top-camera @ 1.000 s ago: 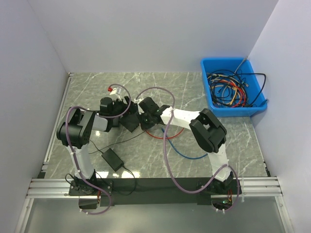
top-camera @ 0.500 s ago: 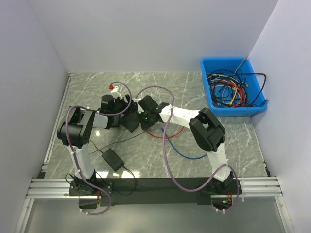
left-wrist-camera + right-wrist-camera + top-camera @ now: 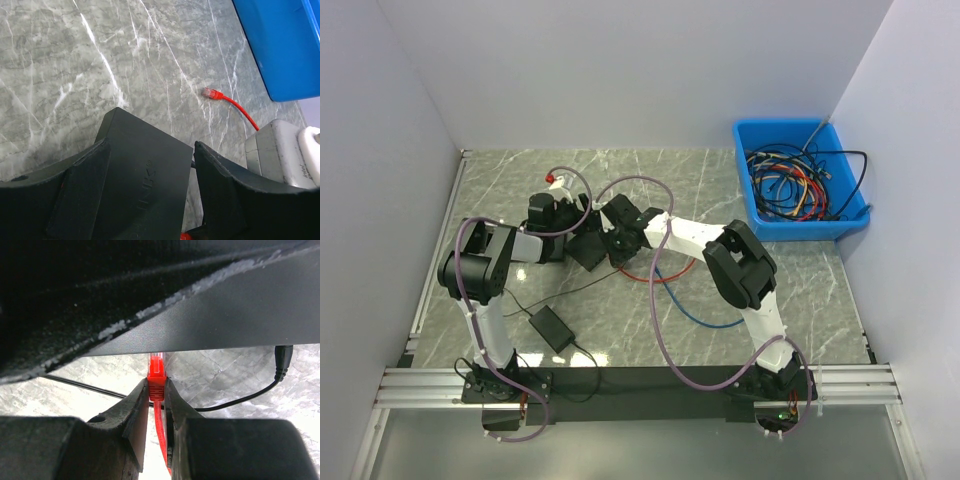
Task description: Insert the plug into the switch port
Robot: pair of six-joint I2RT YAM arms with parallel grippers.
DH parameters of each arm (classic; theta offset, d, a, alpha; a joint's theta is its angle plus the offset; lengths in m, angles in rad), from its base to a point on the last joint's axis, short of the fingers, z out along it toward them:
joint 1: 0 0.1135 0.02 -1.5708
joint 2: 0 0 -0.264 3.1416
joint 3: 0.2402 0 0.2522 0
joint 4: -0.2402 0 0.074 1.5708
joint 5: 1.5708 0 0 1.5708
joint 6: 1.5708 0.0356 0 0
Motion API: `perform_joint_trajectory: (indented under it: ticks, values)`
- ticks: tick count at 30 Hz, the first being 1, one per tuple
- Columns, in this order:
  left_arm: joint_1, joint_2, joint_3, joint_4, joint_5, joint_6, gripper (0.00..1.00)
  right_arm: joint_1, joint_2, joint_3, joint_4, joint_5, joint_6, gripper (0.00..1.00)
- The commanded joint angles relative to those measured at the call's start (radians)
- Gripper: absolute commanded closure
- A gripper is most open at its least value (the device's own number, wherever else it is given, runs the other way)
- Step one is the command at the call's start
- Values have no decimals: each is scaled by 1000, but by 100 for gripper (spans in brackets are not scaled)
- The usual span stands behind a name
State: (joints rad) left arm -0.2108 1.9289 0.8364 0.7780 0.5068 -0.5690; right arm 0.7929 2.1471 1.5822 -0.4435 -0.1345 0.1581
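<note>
The task is near its end but, as far as the views show, not finished. The switch (image 3: pixel 145 172), a flat black box, lies left of the middle of the desk (image 3: pixel 770 290), well away from the near edge. The left end effector (image 3: pixel 150 146) straddles it, one finger against each side, closed about as far as the box allows, so it seems to be bracing the switch for the push.

The right end effector (image 3: pixel 156 386) comes in from the right-hand side. Its fingers are nearly closed and pinch the red plug (image 3: pixel 156 376) by its body, with the red cable (image 3: pixel 161 435) trailing back between them. The plug's nose meets the switch's lower edge, right at the face where the ports should be. The port itself is in shadow, so I cannot tell whether the nose has gone in or only touches the housing. Most of the plug's body shows outside the box, so by my reading it is not seated.

Picking up and lining up look done. What remains, I judge, is a straight push until the latch catches, then letting go.

The cable's other plug (image 3: pixel 212 93) lies loose on the desk, towards the blue bin (image 3: pixel 805 231) in the far right corner.
</note>
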Motion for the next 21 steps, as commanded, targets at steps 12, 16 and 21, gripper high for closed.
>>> perform_joint_trajectory:
  ticks: [12,16,21]
  values:
    - [-4,68,44,-98,7,24,31,-11,-3,93,12,58,-9,100]
    - [-4,65,56,-146,-48,24,36,-9,5,114,6,39,-6,100]
    - [-4,9,26,-163,-173,-12,38,-9,13,113,9,27,1,100]
